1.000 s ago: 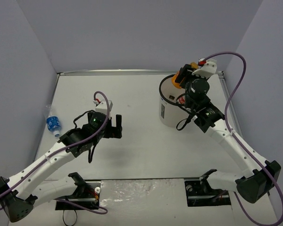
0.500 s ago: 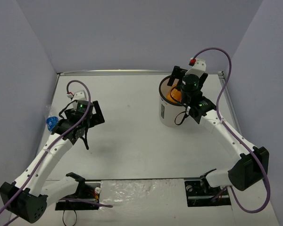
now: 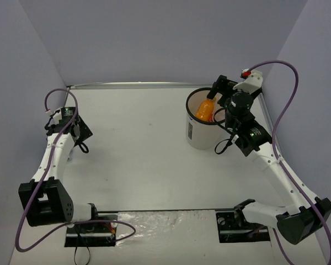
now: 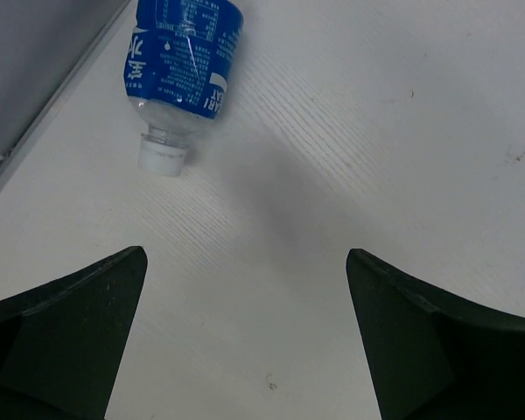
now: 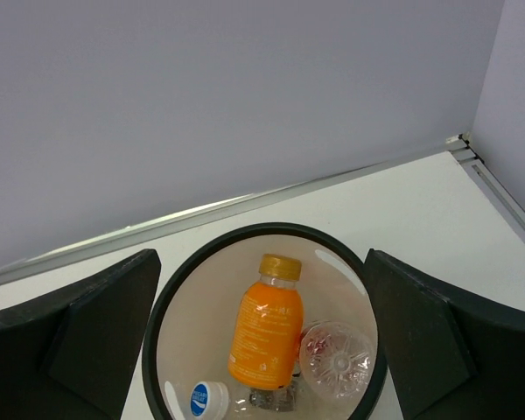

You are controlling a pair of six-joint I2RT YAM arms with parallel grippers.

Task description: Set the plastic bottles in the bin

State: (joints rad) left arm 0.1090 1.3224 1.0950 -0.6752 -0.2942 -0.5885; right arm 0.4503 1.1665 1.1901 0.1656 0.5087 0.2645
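Note:
The white bin [image 3: 193, 132] with a black rim [image 5: 162, 306] stands at the back right. In it lie an orange bottle [image 5: 267, 332] [image 3: 205, 109], a clear bottle [image 5: 337, 359] seen end-on, and a white cap with a blue logo [image 5: 208, 400]. My right gripper [image 5: 261, 258] [image 3: 219, 96] hangs open over the bin, holding nothing. A blue-labelled clear bottle [image 4: 182, 61] lies on the table by the left wall, its white cap pointing toward my left gripper [image 4: 245, 254] [image 3: 77, 132]. That gripper is open and empty, just short of the bottle. In the top view the left arm hides this bottle.
The left wall's base rail [image 4: 44, 105] runs right beside the blue-labelled bottle. The back wall's rail [image 5: 201, 214] passes just behind the bin. The right wall's rail [image 5: 507, 197] is near the bin's far side.
My right gripper opened and the orange bottle dropped into the bin. My left arm swung from the table's middle to the left wall, over the blue-labelled bottle.

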